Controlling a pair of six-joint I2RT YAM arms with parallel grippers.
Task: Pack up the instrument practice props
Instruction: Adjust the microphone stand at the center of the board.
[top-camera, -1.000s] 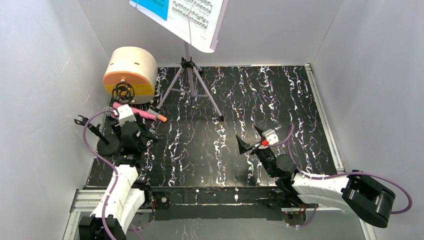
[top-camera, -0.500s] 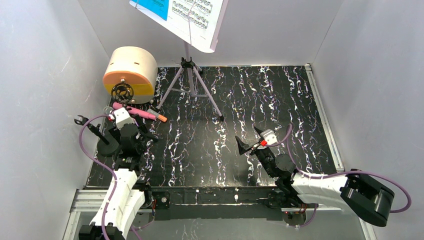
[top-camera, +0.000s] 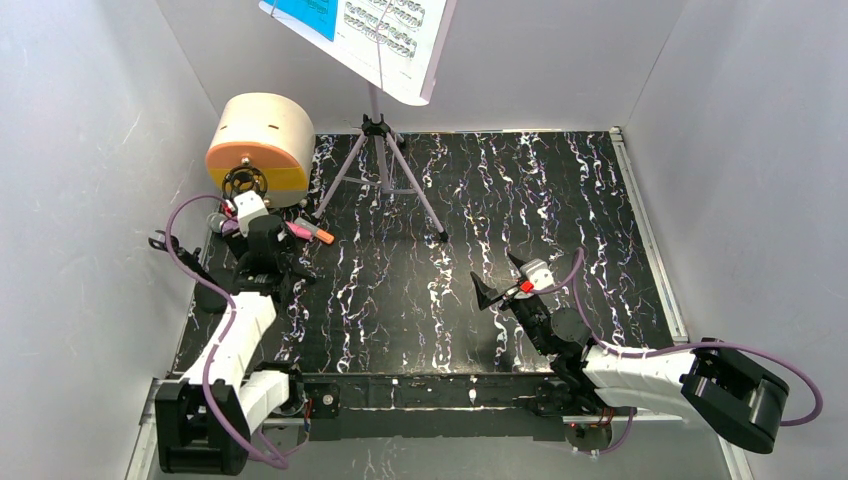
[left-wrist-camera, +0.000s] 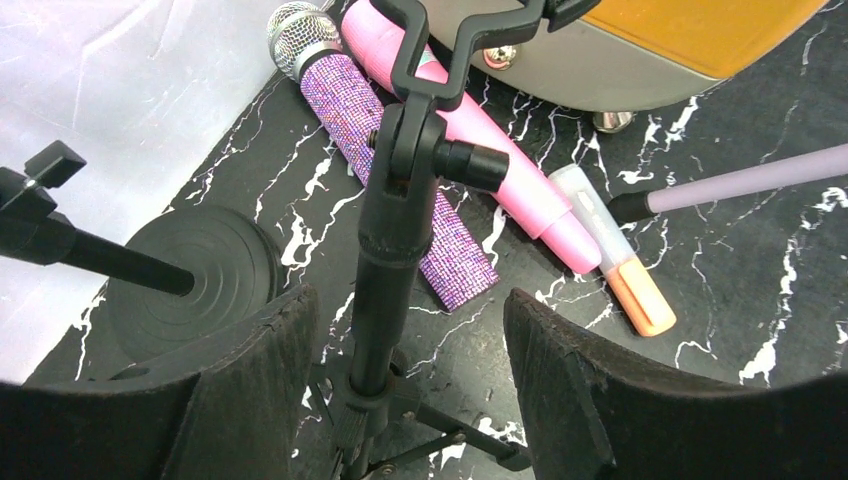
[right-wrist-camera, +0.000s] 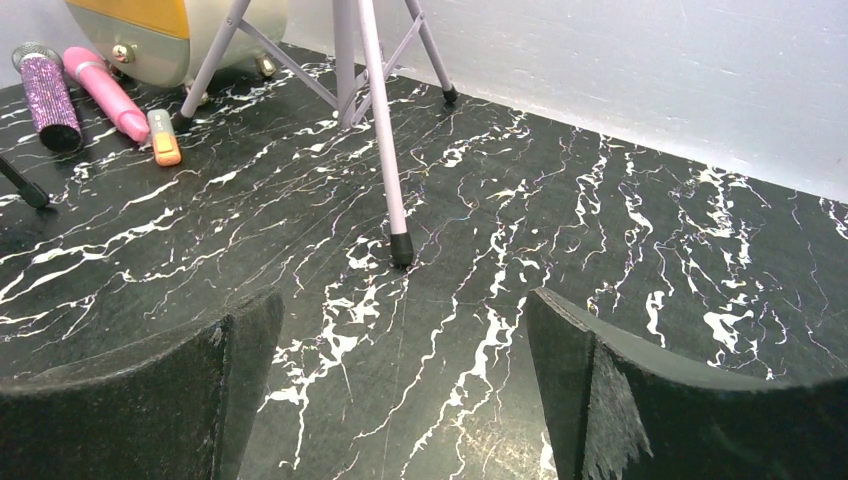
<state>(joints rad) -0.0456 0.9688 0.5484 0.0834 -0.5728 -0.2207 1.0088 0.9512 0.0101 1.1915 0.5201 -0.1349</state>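
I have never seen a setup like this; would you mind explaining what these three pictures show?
This is a two-armed robot bolted at a table's edge. The overhead view looks down on both arms; the other two come from wrist cameras, so the dark pads at the bottom are that arm's own fingers. The left gripper is open, with a black tripod mic mount standing between its fingers. Beyond it lie a purple glitter microphone, a pink tube and an orange-tipped marker. The right gripper is open and empty, facing the lilac music stand, which carries sheet music.
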